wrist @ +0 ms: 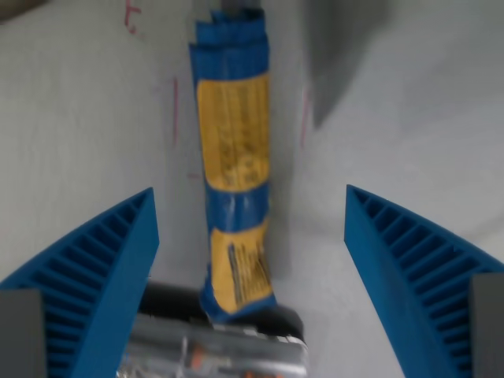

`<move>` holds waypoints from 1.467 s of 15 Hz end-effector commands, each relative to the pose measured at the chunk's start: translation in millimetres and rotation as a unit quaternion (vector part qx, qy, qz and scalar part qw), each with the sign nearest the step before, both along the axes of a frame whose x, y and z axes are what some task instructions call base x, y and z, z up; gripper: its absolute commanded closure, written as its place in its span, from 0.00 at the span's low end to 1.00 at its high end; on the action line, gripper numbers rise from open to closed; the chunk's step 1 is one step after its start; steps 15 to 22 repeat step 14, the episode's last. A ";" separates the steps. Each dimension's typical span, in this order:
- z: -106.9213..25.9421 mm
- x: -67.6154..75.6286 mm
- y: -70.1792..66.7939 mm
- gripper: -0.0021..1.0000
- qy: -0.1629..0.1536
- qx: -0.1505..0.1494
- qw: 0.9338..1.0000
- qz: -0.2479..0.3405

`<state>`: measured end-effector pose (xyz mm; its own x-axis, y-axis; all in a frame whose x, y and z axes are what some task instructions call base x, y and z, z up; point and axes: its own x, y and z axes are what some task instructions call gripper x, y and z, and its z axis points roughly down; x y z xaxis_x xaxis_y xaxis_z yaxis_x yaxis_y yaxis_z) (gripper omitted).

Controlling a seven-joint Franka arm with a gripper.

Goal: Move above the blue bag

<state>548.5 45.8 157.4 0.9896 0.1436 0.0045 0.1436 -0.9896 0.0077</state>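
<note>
From my wrist camera I count one bag (234,165), one silver packet (216,354), and one claw (250,203) with two blue ribbed fingers (98,272).

The bag is blue with two yellow printed labels. It lies lengthwise on the pale grey tabletop (409,102), running from 12 o'clock at the top edge of the frame down to about 6 o'clock, just left of centre. It looks creased or folded about two thirds of the way down, where a blue band separates the larger upper label from the smaller lower one. The print on the labels is too blurred for me to read.

The bag's lower end overlaps the silver packet, which sits at 6 o'clock against the bottom edge. The packet looks shiny and crinkled, with a dark rim along its top and a small orange patch; I cannot tell what it is.

The claw is spread wide and holds nothing. One finger enters from 8 o'clock, the other from 4 o'clock, their tips well apart with the bag's lower half between them. Neither finger touches the bag. The 8 o'clock finger overlaps the packet's left edge in the picture, though I cannot tell if they touch.

Faint pink pen marks (174,110) sit on the tabletop beside the bag, at about 11 and 1 o'clock. A grey shadow (335,63) falls at 1 o'clock.
</note>
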 end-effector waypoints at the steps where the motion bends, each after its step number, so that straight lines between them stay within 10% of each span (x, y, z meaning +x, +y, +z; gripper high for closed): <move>1: -6.9 11.4 6.6 0.00 0.005 -0.055 0.998 -0.026; 22: -17.1 15.1 14.7 0.00 -0.003 -0.056 0.998 -0.020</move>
